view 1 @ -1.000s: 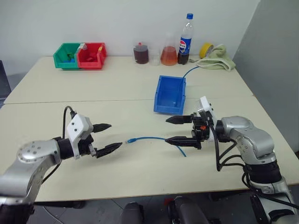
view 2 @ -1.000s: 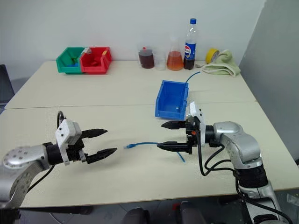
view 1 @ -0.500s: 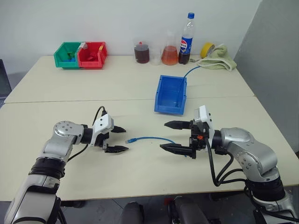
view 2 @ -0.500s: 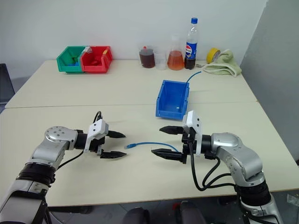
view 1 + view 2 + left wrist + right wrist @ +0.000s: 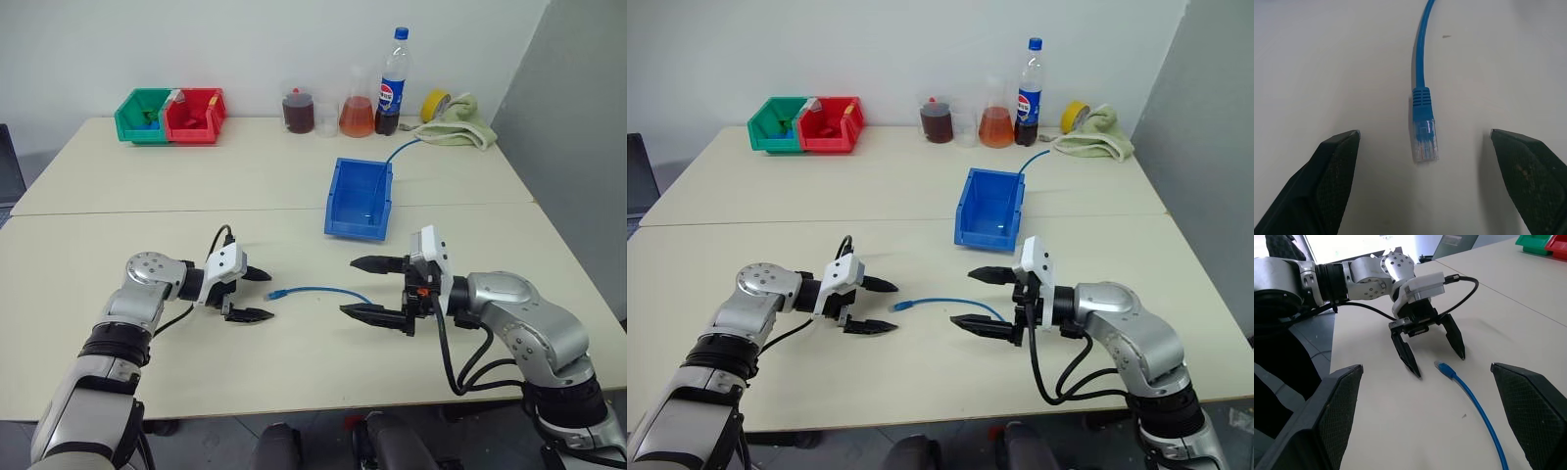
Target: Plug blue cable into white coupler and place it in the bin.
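You are at the opening step: the pick-up of the blue cable [image 5: 318, 291], with nothing plugged or binned yet. The cable lies loose on the table [image 5: 245, 186] between your two grippers, its clear plug [image 5: 1424, 140] at the end nearest the left gripper [image 5: 257, 295]. That gripper has its fingers spread wide and empty, the plug lying just ahead of them in the left wrist view, centred in the gap and not touched. The right gripper [image 5: 373, 287] is also spread wide and holds nothing; it hovers over the cable's far end, whose last stretch I cannot make out behind the lower finger.

The bin [image 5: 358, 198] sits at about twelve o'clock from the cable's middle, well apart. I cannot pick out the white coupler anywhere, so you may need to locate it first.

Next, I judge, bring the left gripper forward so its fingers straddle the cable just behind the plug, then close gently, leaving the plug tip free for insertion.
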Action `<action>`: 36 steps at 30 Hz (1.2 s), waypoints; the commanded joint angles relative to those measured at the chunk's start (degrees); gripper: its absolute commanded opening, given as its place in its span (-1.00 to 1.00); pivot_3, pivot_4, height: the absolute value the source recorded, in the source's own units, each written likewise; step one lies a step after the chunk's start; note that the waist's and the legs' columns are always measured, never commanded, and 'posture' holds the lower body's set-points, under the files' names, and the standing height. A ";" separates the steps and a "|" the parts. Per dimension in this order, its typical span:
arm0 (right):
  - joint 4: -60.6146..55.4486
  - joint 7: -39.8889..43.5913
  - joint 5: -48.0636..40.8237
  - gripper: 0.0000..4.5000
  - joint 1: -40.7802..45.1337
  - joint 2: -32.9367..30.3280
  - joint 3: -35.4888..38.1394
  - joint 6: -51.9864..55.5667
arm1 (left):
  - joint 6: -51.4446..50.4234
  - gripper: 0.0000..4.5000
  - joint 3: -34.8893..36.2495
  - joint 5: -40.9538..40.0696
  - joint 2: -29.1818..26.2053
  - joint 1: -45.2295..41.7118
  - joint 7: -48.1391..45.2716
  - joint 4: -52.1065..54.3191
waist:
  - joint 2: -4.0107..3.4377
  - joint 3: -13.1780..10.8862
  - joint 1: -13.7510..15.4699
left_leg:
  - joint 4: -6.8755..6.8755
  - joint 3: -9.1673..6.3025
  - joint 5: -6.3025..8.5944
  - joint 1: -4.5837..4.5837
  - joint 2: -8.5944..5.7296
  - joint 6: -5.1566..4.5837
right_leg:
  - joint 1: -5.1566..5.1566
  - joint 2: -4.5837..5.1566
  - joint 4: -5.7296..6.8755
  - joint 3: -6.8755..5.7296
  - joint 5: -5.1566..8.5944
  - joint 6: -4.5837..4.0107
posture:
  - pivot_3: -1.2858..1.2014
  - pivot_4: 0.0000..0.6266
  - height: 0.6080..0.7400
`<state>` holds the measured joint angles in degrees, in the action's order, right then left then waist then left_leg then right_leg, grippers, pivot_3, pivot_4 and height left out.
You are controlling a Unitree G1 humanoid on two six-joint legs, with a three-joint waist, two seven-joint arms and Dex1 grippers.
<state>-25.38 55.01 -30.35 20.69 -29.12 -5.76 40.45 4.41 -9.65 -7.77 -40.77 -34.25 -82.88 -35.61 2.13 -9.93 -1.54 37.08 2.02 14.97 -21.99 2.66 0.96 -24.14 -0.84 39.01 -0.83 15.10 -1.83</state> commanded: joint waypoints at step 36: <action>4.36 1.22 0.42 1.00 1.05 -4.18 -0.54 -5.67 | 1.97 -0.90 1.38 1.13 -0.21 2.31 -0.10 -0.47 | 0.01 0.01 -0.17 | 0.00 0.03 0.00 0.08 0.03 0.00 | 0.03 -0.01 0.03 0.02 -0.01 0.02 | 0.03 -0.52 1.00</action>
<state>-20.04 56.06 -29.87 20.89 -33.28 -6.41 35.73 7.31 -8.38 -7.23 -40.63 -32.95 -83.89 -36.68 2.13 -9.92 -1.72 37.08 2.05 14.97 -21.91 2.69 0.96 -24.11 -0.85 39.05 -0.81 15.09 -1.81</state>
